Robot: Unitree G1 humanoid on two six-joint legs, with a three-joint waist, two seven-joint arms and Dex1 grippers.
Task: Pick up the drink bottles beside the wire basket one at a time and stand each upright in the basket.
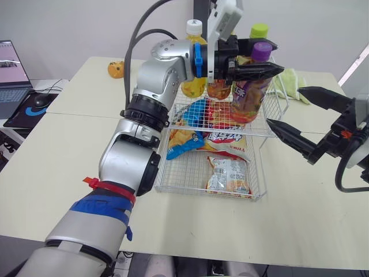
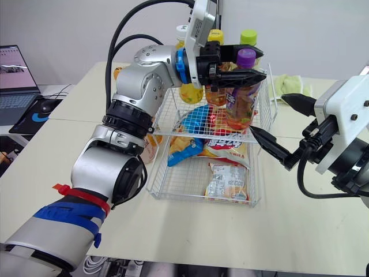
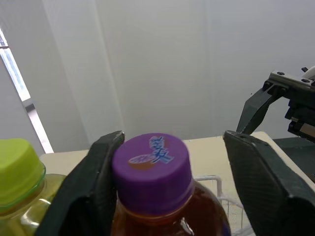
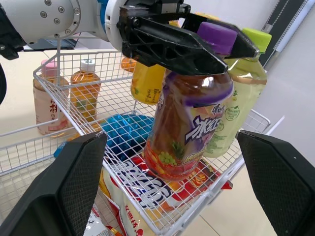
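A purple-capped tea bottle [image 1: 251,86] stands a little tilted on the upper shelf of the wire basket [image 1: 260,187]. My left gripper [image 1: 271,56] is open around its cap [image 3: 151,172]; one finger [image 3: 96,177] touches the cap, the other stands apart. A green-capped bottle [image 4: 241,93] and a yellow-capped juice bottle [image 1: 194,57] stand upright beside it in the basket. Two more bottles, pink-capped [image 4: 47,98] and white-capped [image 4: 84,91], stand on the table just outside the basket. My right gripper [image 1: 284,105] hangs open to the right of the basket, empty.
Snack bags [image 1: 229,173] lie on the basket's lower floor. A laptop [image 1: 8,69] and mouse pad [image 1: 31,107] sit at the far left. An orange object [image 1: 115,69] and a green cloth [image 1: 291,83] lie at the table's back.
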